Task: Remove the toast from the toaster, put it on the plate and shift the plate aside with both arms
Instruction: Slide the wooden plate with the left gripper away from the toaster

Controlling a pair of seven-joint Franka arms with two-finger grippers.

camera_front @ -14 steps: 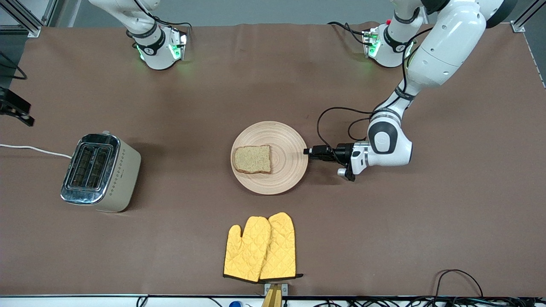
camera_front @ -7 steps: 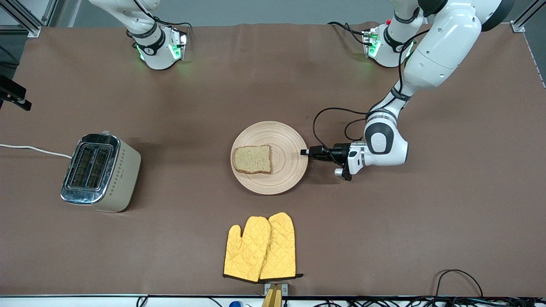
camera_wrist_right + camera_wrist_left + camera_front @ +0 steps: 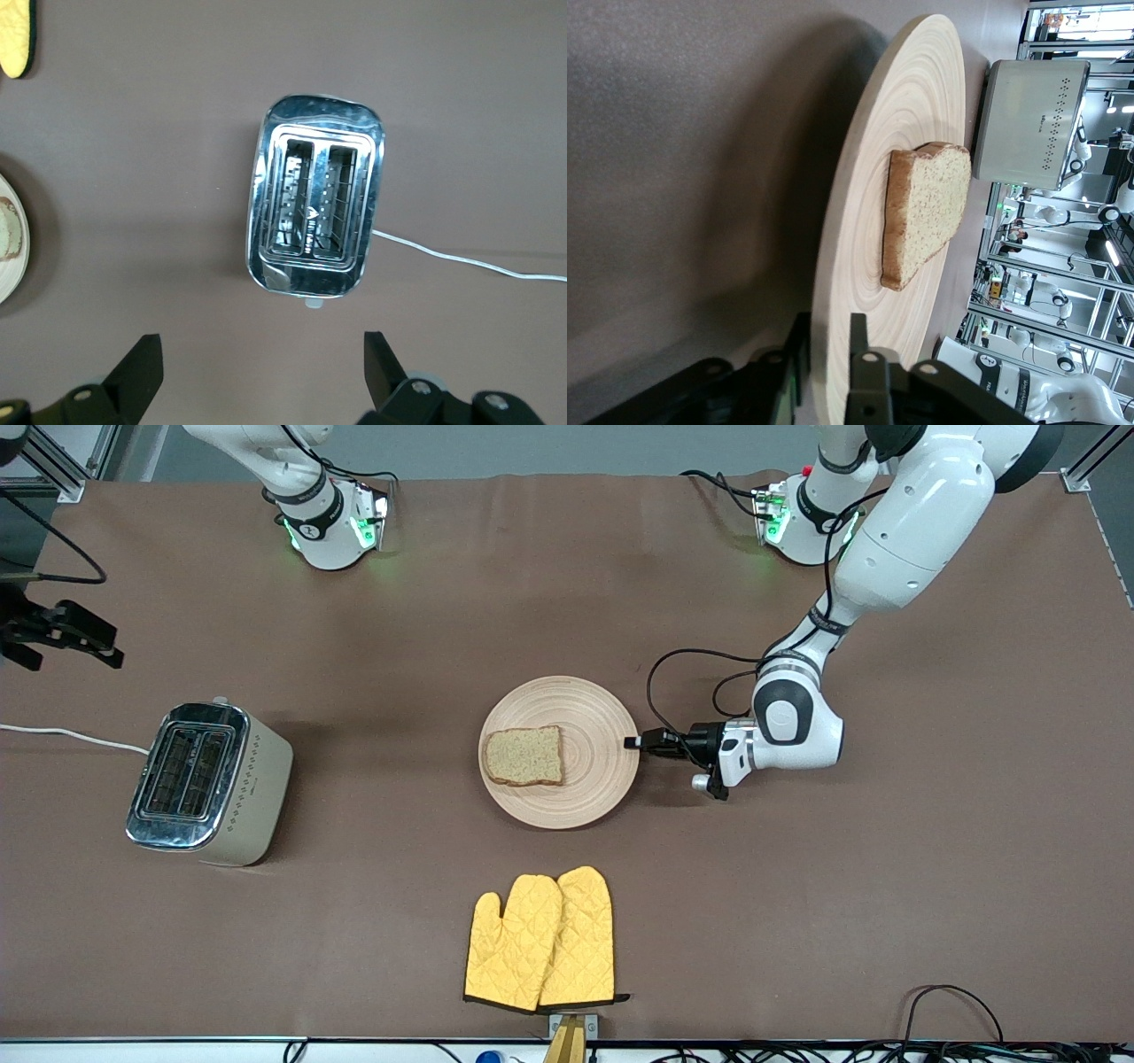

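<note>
Brown counter: toast [image 3: 524, 755] on plate [image 3: 585, 797]; left gripper [image 3: 633, 742] fingers pinch plate rim for move; right gripper [image 3: 262, 376] gapes empty above toaster [image 3: 317, 215]

Front view looked down from high across the desk [image 3: 567, 602], facing both bases. Left wrist view sat low and close at the plate [image 3: 859, 221] rim, looking edge-on along it toward the toaster [image 3: 1032, 124]. Right wrist view hung high, looking straight down into the toaster's slots. All three shared plate and toaster.
</note>
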